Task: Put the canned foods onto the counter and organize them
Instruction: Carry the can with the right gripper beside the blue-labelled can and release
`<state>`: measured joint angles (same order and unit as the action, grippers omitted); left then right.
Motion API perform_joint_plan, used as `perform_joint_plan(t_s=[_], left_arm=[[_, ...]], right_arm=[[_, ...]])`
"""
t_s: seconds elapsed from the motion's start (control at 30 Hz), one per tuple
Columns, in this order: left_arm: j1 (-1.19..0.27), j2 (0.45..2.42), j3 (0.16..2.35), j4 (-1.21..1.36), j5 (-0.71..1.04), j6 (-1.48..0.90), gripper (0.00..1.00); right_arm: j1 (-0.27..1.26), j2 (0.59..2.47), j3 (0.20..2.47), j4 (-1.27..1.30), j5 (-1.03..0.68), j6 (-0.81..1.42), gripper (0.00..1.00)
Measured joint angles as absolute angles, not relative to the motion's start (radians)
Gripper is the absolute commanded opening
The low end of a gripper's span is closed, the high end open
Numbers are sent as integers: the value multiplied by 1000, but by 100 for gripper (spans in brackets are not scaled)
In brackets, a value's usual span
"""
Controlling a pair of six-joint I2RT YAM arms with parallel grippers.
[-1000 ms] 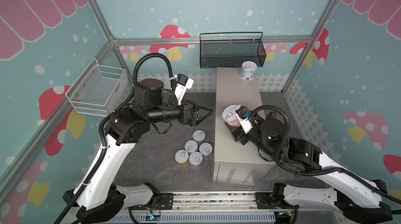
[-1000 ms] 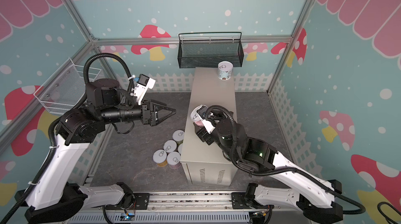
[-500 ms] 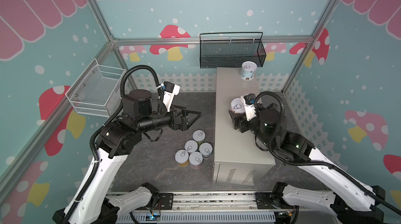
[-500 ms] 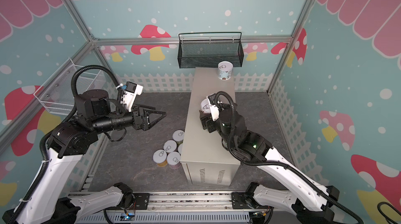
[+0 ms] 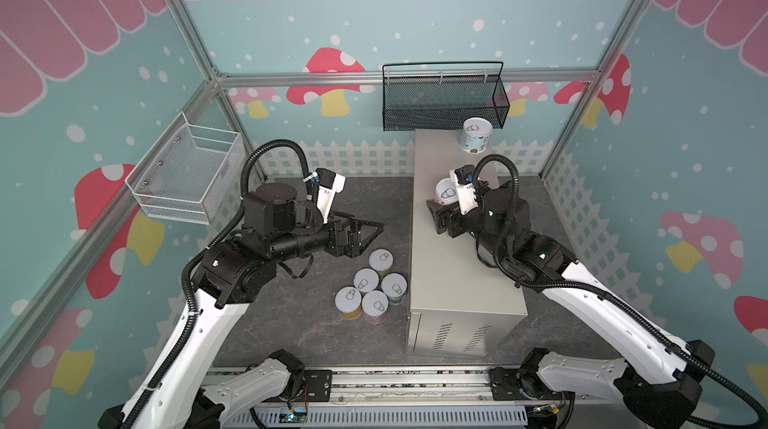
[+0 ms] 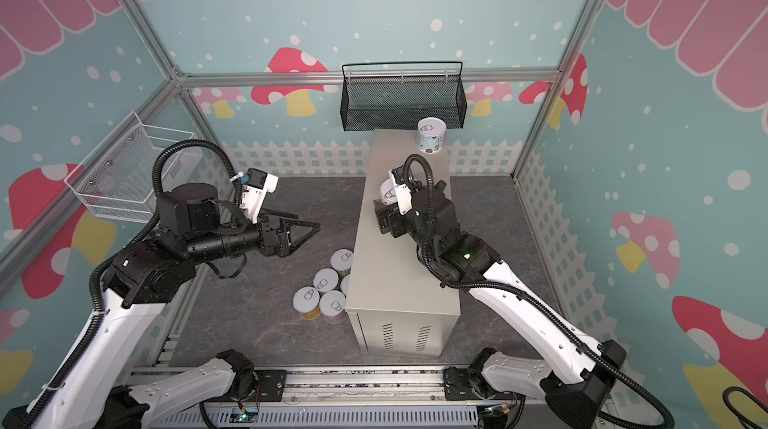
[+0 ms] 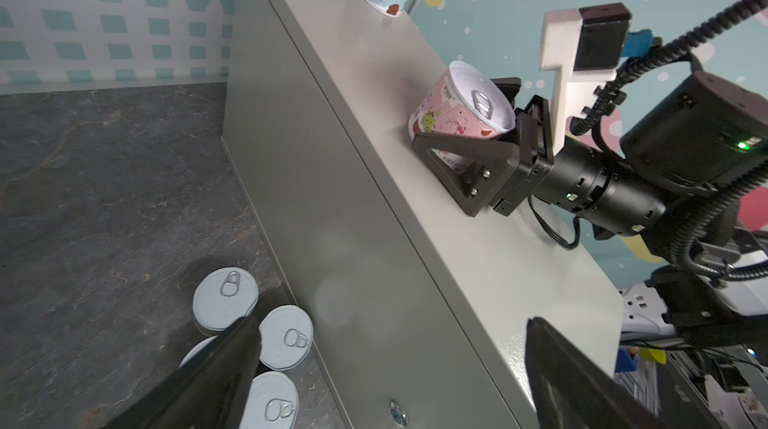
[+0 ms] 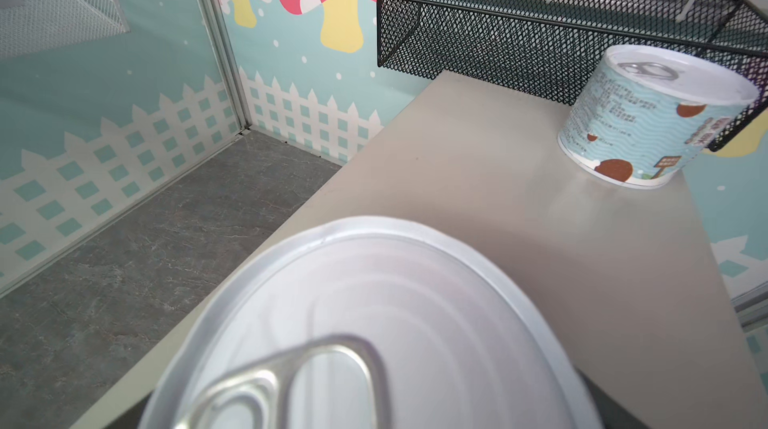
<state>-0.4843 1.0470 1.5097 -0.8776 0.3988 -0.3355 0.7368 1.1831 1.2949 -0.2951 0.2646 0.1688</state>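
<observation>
On the counter (image 5: 459, 277), a pink-labelled can (image 7: 440, 121) with a silver lid is standing between the jaws of the right pincer (image 7: 459, 113); whether they are clamping it, I cannot tell. A white-blue can (image 5: 476, 141) is sitting at the far end. The left pincer (image 5: 368, 227) is hovering wide open near five cans (image 5: 376, 285) on the floor (image 5: 299, 314).

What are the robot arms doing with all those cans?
The job is to put cans on the beige counter. The right gripper has its fingers on either side of a pink can standing on the counter; whether it grips it is unclear. A white-blue can stands at the far end, by the black mesh basket. The left gripper hangs open above the floor, near five cans beside the counter.
</observation>
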Motion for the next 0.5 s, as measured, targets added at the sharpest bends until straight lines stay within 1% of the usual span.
perform_joint_plan(t_s=[0.13,0.27,0.5], left_arm=[[-482,1057,1520,-882,322,-339,99],[-480,1062,1520,-878,302,-369,100],[-480,989,1462,-886,252,-411,99]], right_arm=[[731,1210,1345,-321,229,175,99],[731,1217,1388,-357,213,189,99],[731,1152,1377,-404,202,208,99]])
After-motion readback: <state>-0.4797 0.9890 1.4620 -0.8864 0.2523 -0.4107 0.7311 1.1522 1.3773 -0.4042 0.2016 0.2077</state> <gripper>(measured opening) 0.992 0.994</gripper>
